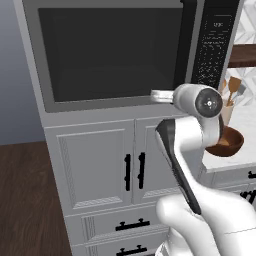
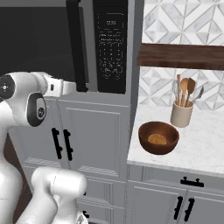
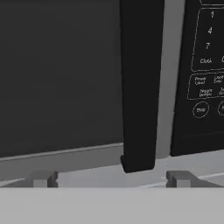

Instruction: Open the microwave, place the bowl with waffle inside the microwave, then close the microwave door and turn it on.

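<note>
- Left base view: the microwave (image 1: pixel 117 52) is set above grey panelled cabinets (image 1: pixel 100 165); its door (image 1: pixel 110 50) is shut, with dark glass in a grey frame. The glossy red-brown bowl (image 1: pixel 227 142) sits on the counter (image 1: pixel 245 125), to the right.
- Right base view: the bowl holds a tan waffle (image 2: pixel 157 139), near a beige utensil cup (image 2: pixel 181 113).
- Hand view: the gripper (image 3: pixel 111 178) is spread, its tips flanking the lower end of the black bar handle (image 3: pixel 139 83).

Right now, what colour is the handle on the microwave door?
Black: the handle is a long vertical bar, clearest in the hand view.
</note>
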Robot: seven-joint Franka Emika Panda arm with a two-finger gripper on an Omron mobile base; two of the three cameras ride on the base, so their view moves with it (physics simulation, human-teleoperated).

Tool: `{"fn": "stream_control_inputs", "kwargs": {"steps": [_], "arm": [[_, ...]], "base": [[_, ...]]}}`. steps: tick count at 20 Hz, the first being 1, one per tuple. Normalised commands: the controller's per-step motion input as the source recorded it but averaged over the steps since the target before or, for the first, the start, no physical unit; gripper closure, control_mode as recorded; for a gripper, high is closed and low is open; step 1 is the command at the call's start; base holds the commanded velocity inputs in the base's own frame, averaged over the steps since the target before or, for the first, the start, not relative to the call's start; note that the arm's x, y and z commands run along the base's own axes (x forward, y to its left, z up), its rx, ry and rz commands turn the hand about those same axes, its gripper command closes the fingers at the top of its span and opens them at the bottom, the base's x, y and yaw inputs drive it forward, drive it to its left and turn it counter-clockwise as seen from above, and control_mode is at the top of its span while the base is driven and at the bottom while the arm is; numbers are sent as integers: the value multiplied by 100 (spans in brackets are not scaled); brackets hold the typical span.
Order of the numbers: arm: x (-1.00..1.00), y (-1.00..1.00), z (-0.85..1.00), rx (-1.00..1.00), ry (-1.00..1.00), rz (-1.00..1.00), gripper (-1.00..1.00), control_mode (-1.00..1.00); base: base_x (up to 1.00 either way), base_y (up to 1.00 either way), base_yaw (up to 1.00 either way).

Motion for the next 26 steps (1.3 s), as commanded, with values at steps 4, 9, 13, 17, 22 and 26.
{"fn": "stream_control_inputs", "kwargs": {"steps": [4, 9, 13, 17, 22, 26], "arm": [[-14, -18, 37, 0, -42, 2, -100, -100], [0, -16, 20, -2, -19, 16, -100, -100], [1, 0, 23, -11, -14, 26, -100, -100], [0, 0, 14, -4, -4, 6, -100, -100], [0, 0, 0, 0, 0, 0, -100, -100], [0, 0, 15, -14, -9, -7, -100, -100]], "base": [[0, 0, 0], [0, 0, 0], [0, 0, 0], [0, 0, 0], [0, 0, 0], [0, 0, 0]]}}
